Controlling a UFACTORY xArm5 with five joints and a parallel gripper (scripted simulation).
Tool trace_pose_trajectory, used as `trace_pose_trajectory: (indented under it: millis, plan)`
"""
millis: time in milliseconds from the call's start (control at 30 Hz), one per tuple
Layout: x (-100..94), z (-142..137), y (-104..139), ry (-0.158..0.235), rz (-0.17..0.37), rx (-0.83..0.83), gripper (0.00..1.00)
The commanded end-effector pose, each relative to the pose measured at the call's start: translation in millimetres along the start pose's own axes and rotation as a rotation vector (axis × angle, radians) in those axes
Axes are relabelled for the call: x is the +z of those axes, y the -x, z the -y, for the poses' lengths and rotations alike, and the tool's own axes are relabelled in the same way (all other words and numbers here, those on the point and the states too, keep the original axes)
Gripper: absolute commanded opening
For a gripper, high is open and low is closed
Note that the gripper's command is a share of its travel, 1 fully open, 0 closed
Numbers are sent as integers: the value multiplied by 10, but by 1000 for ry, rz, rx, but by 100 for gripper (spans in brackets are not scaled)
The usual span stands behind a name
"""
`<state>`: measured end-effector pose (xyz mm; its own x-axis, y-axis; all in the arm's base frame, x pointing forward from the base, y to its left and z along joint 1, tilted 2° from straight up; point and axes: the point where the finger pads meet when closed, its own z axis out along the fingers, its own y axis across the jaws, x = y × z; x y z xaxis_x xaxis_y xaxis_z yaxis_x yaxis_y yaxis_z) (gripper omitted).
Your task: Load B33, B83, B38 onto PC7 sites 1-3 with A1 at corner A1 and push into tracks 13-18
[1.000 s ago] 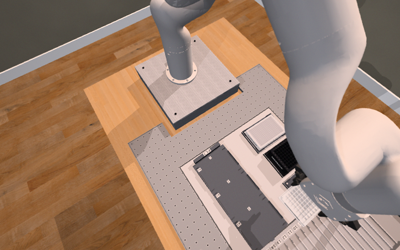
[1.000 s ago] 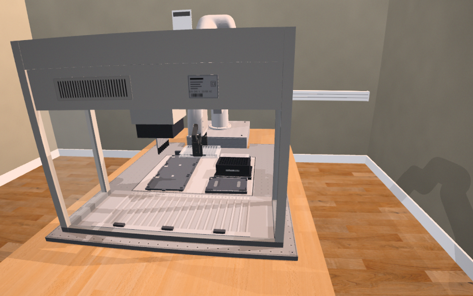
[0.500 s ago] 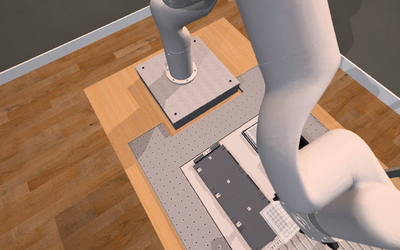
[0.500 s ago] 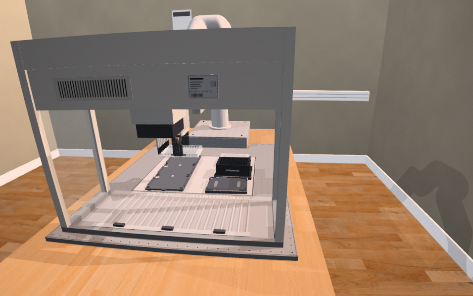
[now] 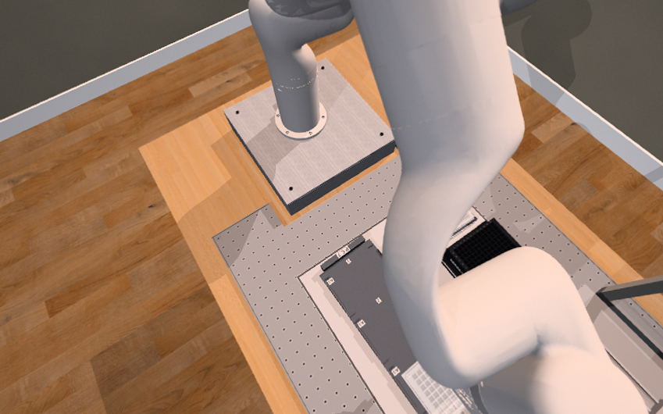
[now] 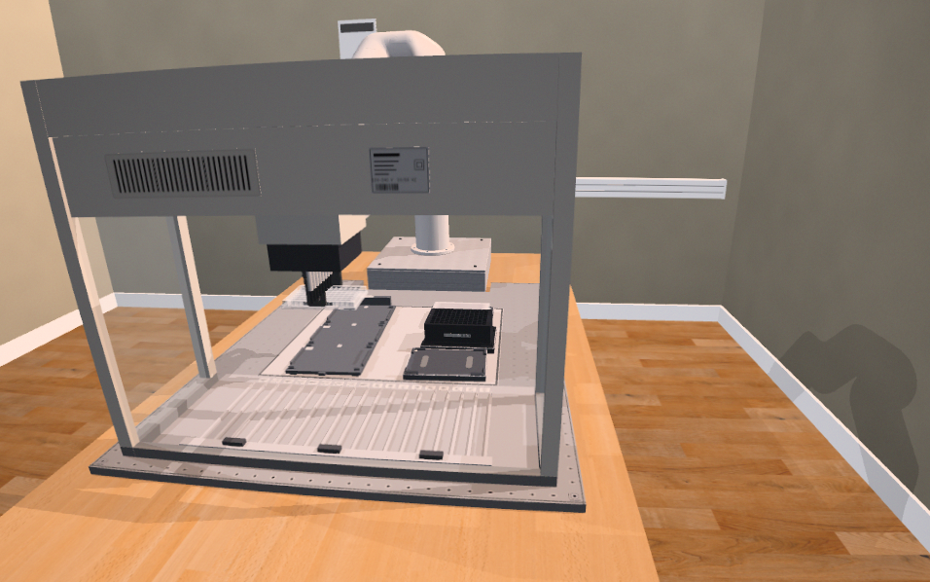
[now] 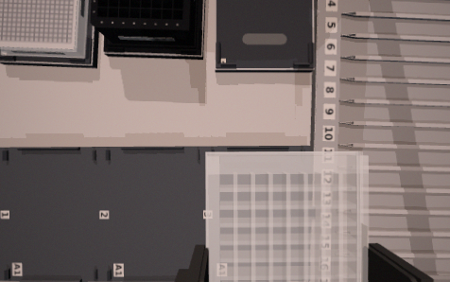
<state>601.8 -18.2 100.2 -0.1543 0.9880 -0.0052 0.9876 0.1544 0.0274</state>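
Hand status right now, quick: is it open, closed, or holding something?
Hand: closed on the clear 96-well plate B38, held over the site 3 end of carrier PC7.

Wood floor (image 5: 60,259); white baseboard (image 5: 91,85); wall rail (image 6: 651,187).

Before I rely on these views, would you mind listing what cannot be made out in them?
- Gripper: the wrist view's bottom edge cuts off its fingers; in the top view the arm hides it.
- Held clear plate B38: whether it touches carrier PC7; its label is not legible.
- Plate B33: cropped at the wrist view's corner; hidden by the arm from above.
- Lamps: too small to read.
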Motion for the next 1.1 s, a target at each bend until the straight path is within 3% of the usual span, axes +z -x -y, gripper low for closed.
trace_pose_trajectory:
  millis: [0, 600, 1067]
  plan:
    - [-21, -16, 32, 6, -10, -1, 0]
    - [-21, -16, 32, 6, -10, -1, 0]
    - [179, -16, 30, 6, -10, -1, 0]
